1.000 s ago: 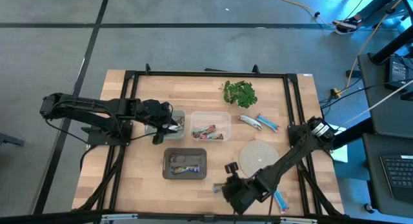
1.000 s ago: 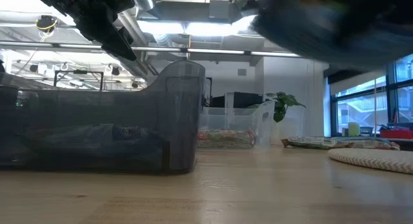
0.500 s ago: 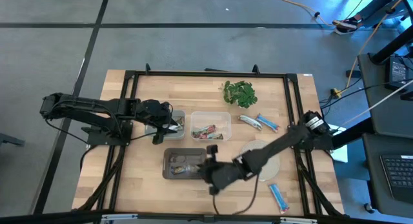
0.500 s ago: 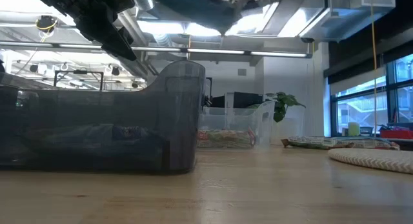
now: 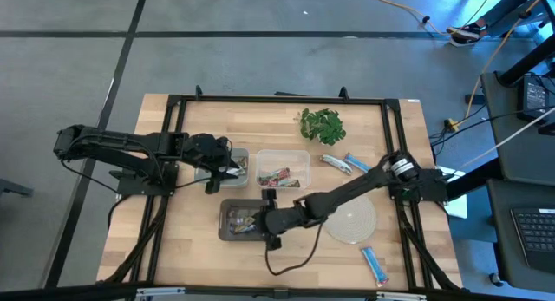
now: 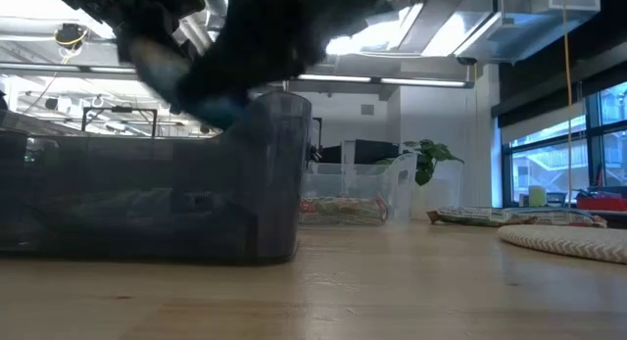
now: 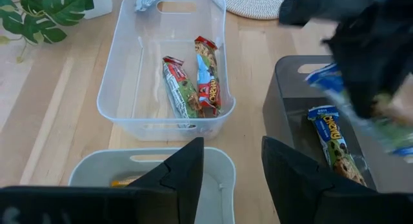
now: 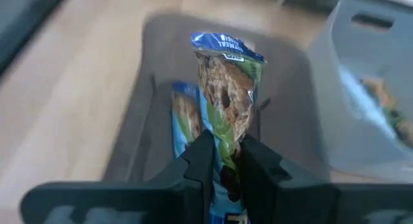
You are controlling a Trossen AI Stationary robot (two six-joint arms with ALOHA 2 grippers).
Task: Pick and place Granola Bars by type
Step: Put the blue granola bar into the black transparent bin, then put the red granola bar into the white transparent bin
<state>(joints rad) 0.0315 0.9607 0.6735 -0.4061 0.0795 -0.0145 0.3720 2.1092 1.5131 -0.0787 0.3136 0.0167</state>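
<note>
My right gripper [image 5: 267, 225] hovers over the dark grey bin [image 5: 224, 219], shut on a blue granola bar [image 8: 226, 82]. A second blue bar [image 8: 182, 114] lies on that bin's floor. Two green-and-red bars [image 7: 193, 85] lie in the clear bin [image 5: 282, 155]. A silver bar [image 5: 336, 163] and a blue bar [image 5: 359, 166] lie on the table right of it, and another blue bar [image 5: 375, 266] lies near the table's near edge. My left gripper [image 7: 232, 175] is open and waits above the pale grey bin [image 5: 239, 153]. My right gripper pinches the blue bar around its middle [image 8: 226, 141] between its two fingers. The bar lies across the fingers, and its ends stick out on both sides of them. It is lifted clear, above the dark grey bin.
A round woven mat [image 5: 355, 221] lies under my right arm and a green leafy bunch [image 5: 323, 125] sits near the far edge. The three bins stand close together at the table's middle. Bare wood shows along the near-left part of the table.
My right gripper has swept from the table's near edge, right of centre, leftward and toward the far side until it hangs over the dark grey bin. The left arm has kept still.
</note>
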